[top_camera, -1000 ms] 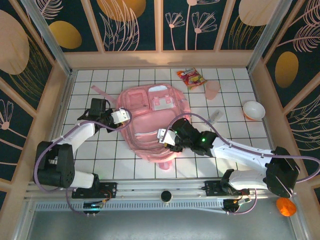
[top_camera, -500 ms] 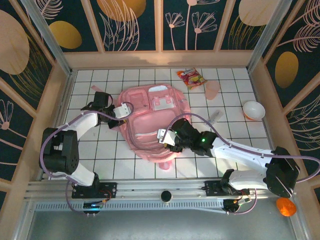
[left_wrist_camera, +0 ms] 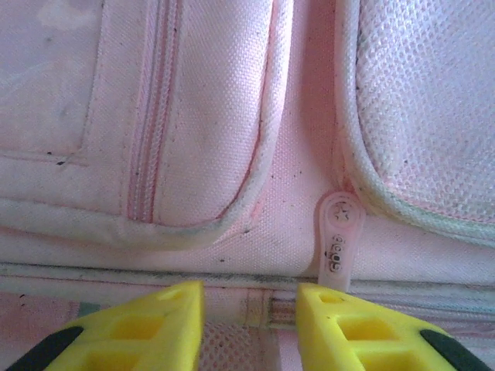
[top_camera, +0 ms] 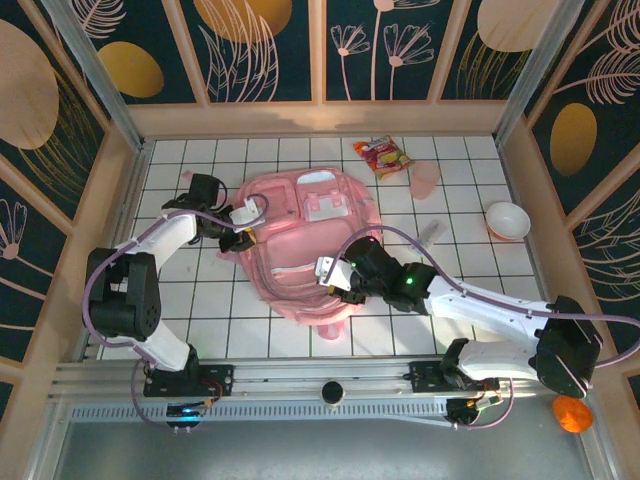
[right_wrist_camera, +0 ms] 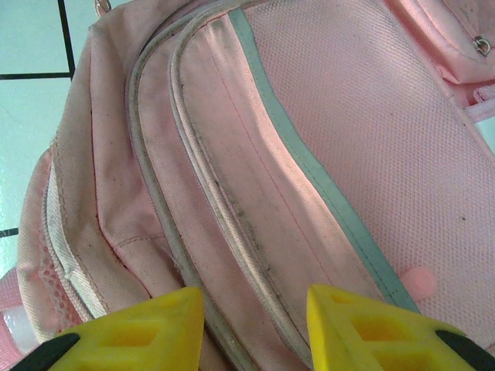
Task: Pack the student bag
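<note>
Left gripper (top_camera: pixel 246 224) sits at the bag's (top_camera: pixel 300 215) left edge, upper half, with its arm coming in from the bag's left. On the wrist cam the left gripper (left_wrist_camera: pixel 251 297) has its jaws apart with nothing clamped. Only bag (left_wrist_camera: pixel 216 116) fabric and a zip line show behind the gap. The zip pull (left_wrist_camera: pixel 338 243), a pale pink rubber tab with a star, lies flat on the bag just above the right-hand fingertip. It touches the fingertip or nearly so and is not between the jaws. The pull sits at the seam between two piped pockets (left_wrist_camera: pixel 209 100).

Right gripper (top_camera: pixel 330 276) is on the bag's lower right part, near its bottom edge, arm crossing in from the bag's right. On the wrist cam the right gripper (right_wrist_camera: pixel 247 301) has its jaws apart, close against the bag (right_wrist_camera: pixel 309 139). Piped seams and a teal-green trim strip (right_wrist_camera: pixel 309 166) run down toward the gap. Can't tell if it pinches the fabric or just sits over it.

The bag lies flat, front up, mid-table (top_camera: pixel 180 290) on white tiles. A strap (top_camera: pixel 197 181) pokes out at its far left corner.

Around the bag:
- snack packet (top_camera: pixel 383 156) lies beyond the far right corner, apart from the bag
- pink cup (top_camera: pixel 426 178) is just right of the packet
- white bowl (top_camera: pixel 507 220) is well off to the bag's right
- small clear item (top_camera: pixel 432 232) lies between bag and bowl, too small to identify
</note>
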Motion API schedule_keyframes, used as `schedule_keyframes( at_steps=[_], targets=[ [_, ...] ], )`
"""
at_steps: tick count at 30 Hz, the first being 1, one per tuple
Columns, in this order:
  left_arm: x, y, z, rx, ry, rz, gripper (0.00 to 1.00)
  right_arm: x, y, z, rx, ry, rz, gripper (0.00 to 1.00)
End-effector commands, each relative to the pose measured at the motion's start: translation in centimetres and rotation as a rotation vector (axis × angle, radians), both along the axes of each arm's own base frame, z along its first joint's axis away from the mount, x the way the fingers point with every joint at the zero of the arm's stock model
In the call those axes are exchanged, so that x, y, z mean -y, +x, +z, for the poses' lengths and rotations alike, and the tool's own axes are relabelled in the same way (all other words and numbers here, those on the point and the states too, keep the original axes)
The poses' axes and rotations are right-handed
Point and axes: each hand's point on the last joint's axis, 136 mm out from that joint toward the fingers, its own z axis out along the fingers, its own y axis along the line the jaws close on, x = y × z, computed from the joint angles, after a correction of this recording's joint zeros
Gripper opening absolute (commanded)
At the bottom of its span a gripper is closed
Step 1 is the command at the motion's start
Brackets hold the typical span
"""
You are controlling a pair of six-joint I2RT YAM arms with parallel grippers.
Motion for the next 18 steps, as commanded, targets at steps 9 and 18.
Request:
schedule_keyframes(
  at_steps=[9,18],
  targets=[
    [-2.5,3.2,8.4,0.113,-0.263,0.622,0.62,-1.2,-0.1,2.4,-0.012,0.098,-0.026,0.4],
    [-4.5,3.7,6.7,-0.172,-0.548,1.136,0.59,-7.7,1.7,7.9,-0.218,0.387,-0.135,0.41]
  ],
)
